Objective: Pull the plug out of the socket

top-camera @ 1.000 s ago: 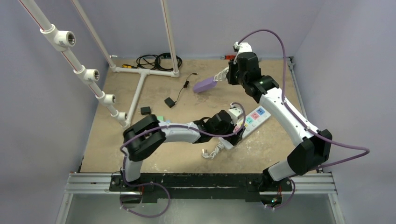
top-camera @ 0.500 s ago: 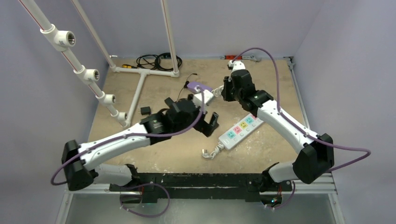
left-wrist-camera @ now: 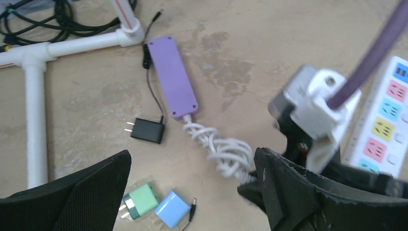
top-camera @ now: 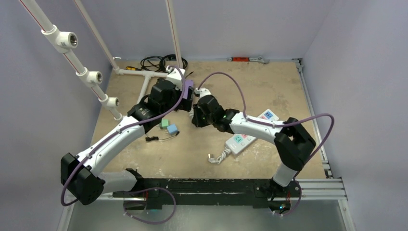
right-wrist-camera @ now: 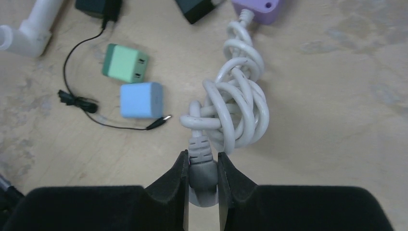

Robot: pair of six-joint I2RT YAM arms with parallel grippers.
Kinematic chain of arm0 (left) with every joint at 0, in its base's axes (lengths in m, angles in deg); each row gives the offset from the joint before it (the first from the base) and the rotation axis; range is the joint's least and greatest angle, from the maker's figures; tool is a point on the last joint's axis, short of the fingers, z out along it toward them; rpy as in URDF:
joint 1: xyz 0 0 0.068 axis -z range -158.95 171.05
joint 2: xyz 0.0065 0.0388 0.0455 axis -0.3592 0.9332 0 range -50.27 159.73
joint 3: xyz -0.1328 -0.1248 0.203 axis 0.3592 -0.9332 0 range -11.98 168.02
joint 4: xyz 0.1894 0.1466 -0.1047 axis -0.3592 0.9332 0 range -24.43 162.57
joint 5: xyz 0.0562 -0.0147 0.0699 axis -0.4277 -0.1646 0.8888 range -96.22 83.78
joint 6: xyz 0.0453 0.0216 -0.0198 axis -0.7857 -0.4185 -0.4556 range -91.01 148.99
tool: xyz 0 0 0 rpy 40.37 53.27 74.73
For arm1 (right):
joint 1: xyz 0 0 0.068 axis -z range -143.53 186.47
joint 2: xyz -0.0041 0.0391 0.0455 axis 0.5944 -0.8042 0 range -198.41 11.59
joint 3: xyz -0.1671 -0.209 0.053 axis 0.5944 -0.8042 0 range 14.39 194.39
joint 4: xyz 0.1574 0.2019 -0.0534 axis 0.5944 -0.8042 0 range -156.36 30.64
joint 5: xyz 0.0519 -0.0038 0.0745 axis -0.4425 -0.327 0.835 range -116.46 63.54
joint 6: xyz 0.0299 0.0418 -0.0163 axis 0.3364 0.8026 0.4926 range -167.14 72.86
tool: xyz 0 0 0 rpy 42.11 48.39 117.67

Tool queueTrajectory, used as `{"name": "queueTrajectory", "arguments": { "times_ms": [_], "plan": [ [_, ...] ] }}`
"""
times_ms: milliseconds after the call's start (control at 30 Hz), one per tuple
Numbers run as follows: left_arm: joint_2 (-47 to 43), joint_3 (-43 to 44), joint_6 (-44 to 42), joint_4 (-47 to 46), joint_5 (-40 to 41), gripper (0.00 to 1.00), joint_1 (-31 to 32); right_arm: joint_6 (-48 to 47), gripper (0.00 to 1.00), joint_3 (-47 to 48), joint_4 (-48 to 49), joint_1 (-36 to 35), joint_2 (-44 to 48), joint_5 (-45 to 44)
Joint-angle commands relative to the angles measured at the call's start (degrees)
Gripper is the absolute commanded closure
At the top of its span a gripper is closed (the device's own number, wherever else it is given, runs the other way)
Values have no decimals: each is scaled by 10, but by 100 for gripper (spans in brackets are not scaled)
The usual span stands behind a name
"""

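Plainly, with the right gripper (right-wrist-camera: 202,161) clamped on the plug (right-wrist-camera: 202,179) and the left gripper (left-wrist-camera: 192,159) wide open, empty, a tug could drag the purple box (left-wrist-camera: 172,77).

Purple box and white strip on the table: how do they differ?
The purple box shows a plain face with no outlets; the white strip shows coloured outlet faces. The box's cord ends in a plug pinched by the right gripper; the strip's cord lies free on the table. Both are long, lie flat and trail a bundled white cord.
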Motion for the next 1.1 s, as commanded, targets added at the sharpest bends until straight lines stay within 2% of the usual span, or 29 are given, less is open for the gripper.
{"name": "queueTrajectory", "arguments": {
  "times_ms": [0, 133, 200, 267, 400, 700, 900, 1000, 1067],
  "plan": [
    [-28, -50, -2, -104, 14, 1, -64, 40, 98, 24, 113, -19, -25, 27],
    [-52, -98, -6, -131, 36, 1, -84, 44, 78, 35, 121, -20, -61, 35],
    [-54, -102, -1, -131, 18, 1, -84, 42, 66, 37, 119, -20, -70, 35],
    [-44, -98, -1, -132, -7, 1, -84, 36, 54, 31, 117, -20, -65, 36],
    [-23, -86, 9, -119, -1, 1, -84, 24, 36, 2, 104, -20, -27, 15],
    [-22, -91, 19, -118, -1, 1, -84, 1, 14, -45, 44, 4, 66, -55],
    [-19, -92, 22, -110, 16, 1, -84, -5, 8, -114, 28, 103, 158, -25],
    [-25, -96, 28, -107, 30, 1, -83, -11, 2, -135, 0, 150, 208, -40],
    [-33, -101, 32, -111, 31, 1, -82, -14, 1, -145, -18, 182, 240, -59]
  ]
}}
